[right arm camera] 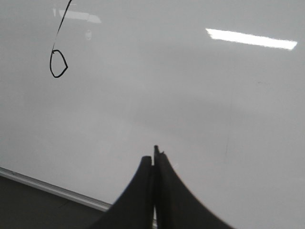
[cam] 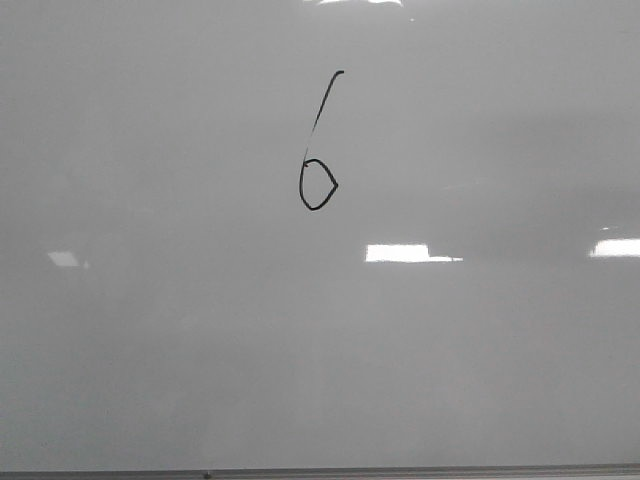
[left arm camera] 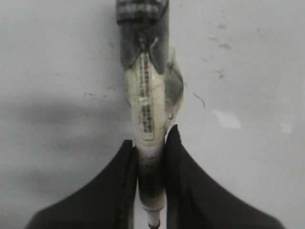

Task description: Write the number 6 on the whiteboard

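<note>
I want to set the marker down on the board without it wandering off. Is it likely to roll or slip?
Probably yes. The marker looks like a round barrel, so it may roll on the glossy whiteboard. Its wrapped, label-covered body seems smooth, so it could slip, though the left pincer clamps it firmly. It looks stiff and light.

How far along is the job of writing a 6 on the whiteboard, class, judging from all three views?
Done: the number 6 stands complete on the whiteboard, its stem joined to a closed loop. In hand: the left gripper is clamped on a marker, which no view shows touching the figure. The right gripper is shut on nothing. Left: seemingly no writing, at most putting the marker away.
</note>
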`<state>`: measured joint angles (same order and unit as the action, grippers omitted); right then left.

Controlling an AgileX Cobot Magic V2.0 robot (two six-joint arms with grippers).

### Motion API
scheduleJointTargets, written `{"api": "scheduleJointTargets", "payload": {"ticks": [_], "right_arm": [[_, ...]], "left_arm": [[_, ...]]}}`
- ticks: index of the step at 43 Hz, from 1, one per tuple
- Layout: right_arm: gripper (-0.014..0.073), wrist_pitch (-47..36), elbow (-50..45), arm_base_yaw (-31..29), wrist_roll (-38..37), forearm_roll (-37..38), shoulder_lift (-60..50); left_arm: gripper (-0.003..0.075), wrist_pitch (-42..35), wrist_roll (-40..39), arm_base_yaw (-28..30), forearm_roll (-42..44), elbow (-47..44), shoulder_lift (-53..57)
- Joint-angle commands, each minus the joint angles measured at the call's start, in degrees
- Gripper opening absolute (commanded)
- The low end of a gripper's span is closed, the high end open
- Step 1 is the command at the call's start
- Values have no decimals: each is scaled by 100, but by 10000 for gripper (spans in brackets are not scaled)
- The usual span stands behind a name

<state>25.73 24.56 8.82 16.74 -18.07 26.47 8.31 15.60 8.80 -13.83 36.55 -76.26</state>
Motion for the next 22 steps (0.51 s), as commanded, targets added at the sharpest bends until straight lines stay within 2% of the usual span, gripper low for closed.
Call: {"api": "scheduleJointTargets", "payload": {"ticks": [1,7,11,18,22], "right_arm": [[-60,-465,147,-39,-17,-78,10],[-60,-505,147,-39,-17,-78,10],[-60,-505,147,-39,-17,-78,10],[-60,-505,147,-39,-17,-78,10],[-60,-511,147,-39,-17,-78,10]], "left_arm": [[6,-406,21,16,90,350,-170],[12,-440,21,16,237,424,-414],[46,-536,21,16,323,424,-439],[223,-660,21,16,334,424,-439],[295,-693,21,16,334,424,-439]]}}
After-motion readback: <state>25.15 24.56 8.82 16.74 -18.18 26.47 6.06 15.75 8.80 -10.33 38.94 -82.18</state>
